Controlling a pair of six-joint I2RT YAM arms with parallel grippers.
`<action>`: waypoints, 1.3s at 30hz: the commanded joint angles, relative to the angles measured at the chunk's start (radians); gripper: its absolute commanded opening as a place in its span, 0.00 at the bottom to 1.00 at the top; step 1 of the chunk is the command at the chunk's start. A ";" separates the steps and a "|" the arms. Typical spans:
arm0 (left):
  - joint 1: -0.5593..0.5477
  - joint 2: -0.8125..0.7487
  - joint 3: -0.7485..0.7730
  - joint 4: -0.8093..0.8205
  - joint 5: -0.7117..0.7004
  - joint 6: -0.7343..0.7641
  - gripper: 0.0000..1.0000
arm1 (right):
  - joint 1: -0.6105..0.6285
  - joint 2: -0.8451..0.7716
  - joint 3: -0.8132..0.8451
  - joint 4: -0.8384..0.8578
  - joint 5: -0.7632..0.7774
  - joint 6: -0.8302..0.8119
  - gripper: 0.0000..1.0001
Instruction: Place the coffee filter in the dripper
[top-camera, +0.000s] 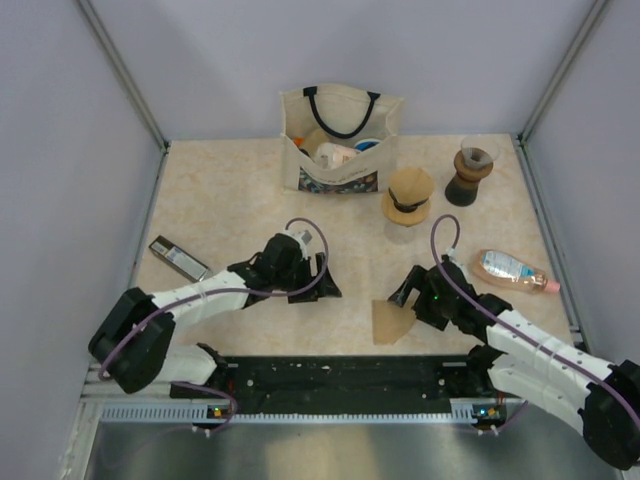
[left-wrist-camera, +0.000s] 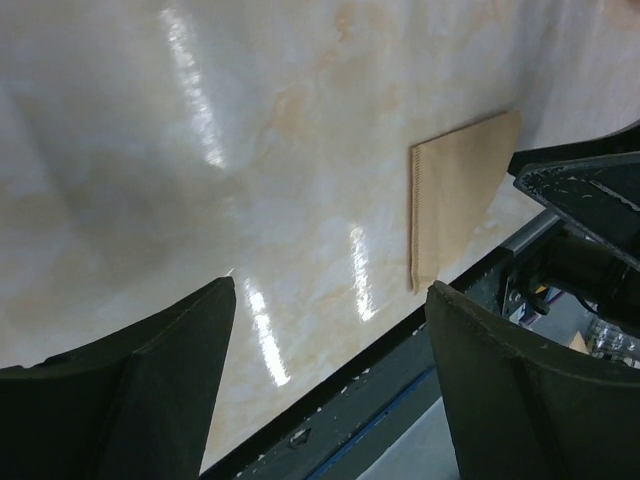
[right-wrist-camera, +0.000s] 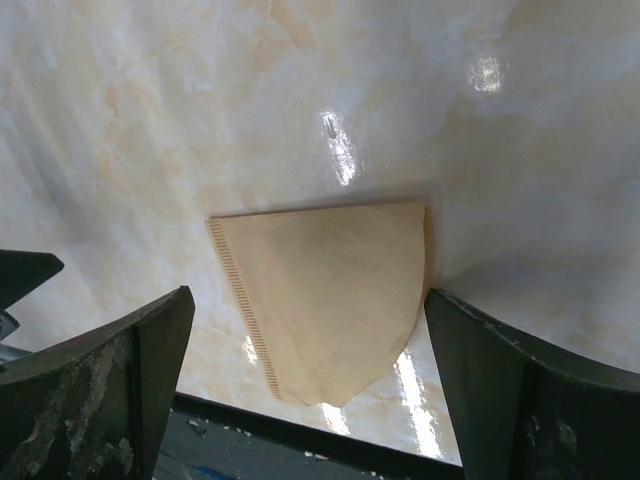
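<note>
The right claw (top-camera: 408, 293) gapes just over the flat coffee filter (right-wrist-camera: 325, 295)

Light comes from overhead, bright and even, and the glossy marbled table (left-wrist-camera: 150, 150) throws it back as white glare. One long streak lies well beyond my left fingers (left-wrist-camera: 130, 400), and two shorter streaks sit in the gap between them. Between my right fingers (right-wrist-camera: 530, 390), a small hot spot shines beyond the coffee filter (right-wrist-camera: 330, 300), and another glints at its near edge, close to one finger. My fingers themselves show dark, underexposed and soft, too near the lens for focus. The filter casts a thin shadow along its far edge and one side. The overhead view is evenly lit, slightly soft, with only faint shadows.
</note>
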 joint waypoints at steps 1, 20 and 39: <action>-0.061 0.104 0.105 0.094 0.030 -0.020 0.76 | 0.013 -0.024 -0.032 0.115 0.010 0.015 0.98; -0.209 0.434 0.307 0.095 0.067 -0.029 0.33 | 0.013 -0.058 -0.085 0.250 -0.135 0.055 0.98; -0.227 0.480 0.257 0.124 0.061 -0.060 0.23 | 0.013 -0.049 -0.106 0.356 -0.235 0.089 0.97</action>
